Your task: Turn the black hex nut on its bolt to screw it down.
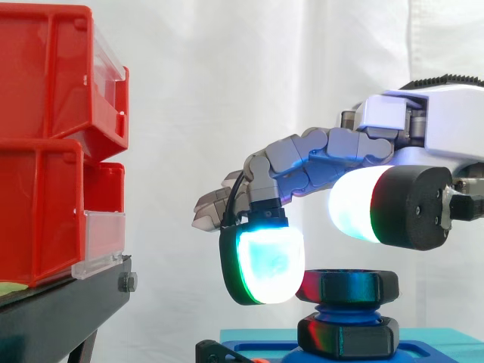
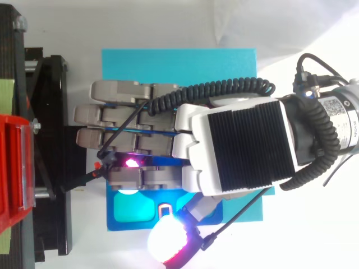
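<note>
Fingers (image 1: pixel 265 261) released: one pad hangs just beside the left flank of the black hex nut (image 1: pixel 348 286), while the thumb pad (image 1: pixel 357 204) is clear above it. The hand (image 2: pixel 241 145) grasps nothing. The nut sits high on its blue bolt (image 1: pixel 344 311) above the blue fixture (image 2: pixel 134 223), with thread exposed beneath. Screwing-down appears largely undone.

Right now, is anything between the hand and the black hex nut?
Nothing visible. The hand hovers just above the black hex nut on its blue bolt, with only open air between them.
</note>
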Action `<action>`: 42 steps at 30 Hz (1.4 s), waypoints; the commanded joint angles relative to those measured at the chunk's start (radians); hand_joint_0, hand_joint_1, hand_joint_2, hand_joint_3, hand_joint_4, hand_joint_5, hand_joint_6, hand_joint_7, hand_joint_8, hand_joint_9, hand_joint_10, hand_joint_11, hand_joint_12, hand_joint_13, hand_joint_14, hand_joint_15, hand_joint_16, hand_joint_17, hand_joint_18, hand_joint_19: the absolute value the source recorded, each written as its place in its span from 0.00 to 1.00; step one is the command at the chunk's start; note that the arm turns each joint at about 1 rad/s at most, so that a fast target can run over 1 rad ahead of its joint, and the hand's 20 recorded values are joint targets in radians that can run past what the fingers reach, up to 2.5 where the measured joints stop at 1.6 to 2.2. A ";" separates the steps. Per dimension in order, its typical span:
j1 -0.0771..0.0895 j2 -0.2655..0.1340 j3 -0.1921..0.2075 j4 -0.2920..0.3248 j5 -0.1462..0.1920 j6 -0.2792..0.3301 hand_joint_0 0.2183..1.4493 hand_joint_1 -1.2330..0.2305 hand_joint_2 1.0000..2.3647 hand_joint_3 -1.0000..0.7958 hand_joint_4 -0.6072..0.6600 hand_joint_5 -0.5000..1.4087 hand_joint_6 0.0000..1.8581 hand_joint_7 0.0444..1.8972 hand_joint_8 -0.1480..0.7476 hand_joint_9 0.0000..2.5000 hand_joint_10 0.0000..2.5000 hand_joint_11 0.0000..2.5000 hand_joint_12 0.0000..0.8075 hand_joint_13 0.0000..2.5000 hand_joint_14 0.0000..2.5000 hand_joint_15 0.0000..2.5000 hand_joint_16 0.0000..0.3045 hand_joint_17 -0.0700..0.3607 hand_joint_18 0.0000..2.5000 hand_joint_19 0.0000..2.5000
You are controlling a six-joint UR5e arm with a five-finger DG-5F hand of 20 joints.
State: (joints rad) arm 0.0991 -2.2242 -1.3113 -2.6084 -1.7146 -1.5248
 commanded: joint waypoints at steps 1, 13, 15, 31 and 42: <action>-0.012 0.000 0.000 -0.001 -0.023 -0.002 0.25 0.73 0.00 0.28 0.69 0.22 0.33 0.66 0.48 0.21 0.00 0.00 0.42 0.15 0.00 0.00 0.18 0.45 0.08 0.00; -0.061 0.001 0.000 -0.001 -0.102 -0.002 0.25 0.72 0.00 0.28 0.68 0.23 0.33 0.66 0.48 0.22 0.00 0.00 0.43 0.15 0.00 0.00 0.18 0.44 0.08 0.00; -0.067 0.000 0.000 -0.001 -0.106 -0.002 0.25 0.72 0.00 0.28 0.69 0.23 0.33 0.66 0.48 0.22 0.00 0.00 0.43 0.15 0.00 0.00 0.18 0.44 0.08 0.00; -0.113 0.001 0.000 0.013 -0.178 0.000 0.25 0.71 0.00 0.28 0.69 0.23 0.32 0.67 0.48 0.22 0.00 0.00 0.43 0.16 0.00 0.00 0.18 0.45 0.08 0.00; -0.081 0.000 0.035 0.093 -0.178 -0.012 0.25 0.70 0.00 0.28 0.69 0.23 0.30 0.69 0.48 0.23 0.00 0.00 0.42 0.16 0.00 0.00 0.18 0.45 0.09 0.00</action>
State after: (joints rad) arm 0.0071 -2.2238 -1.2780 -2.5384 -1.9062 -1.5308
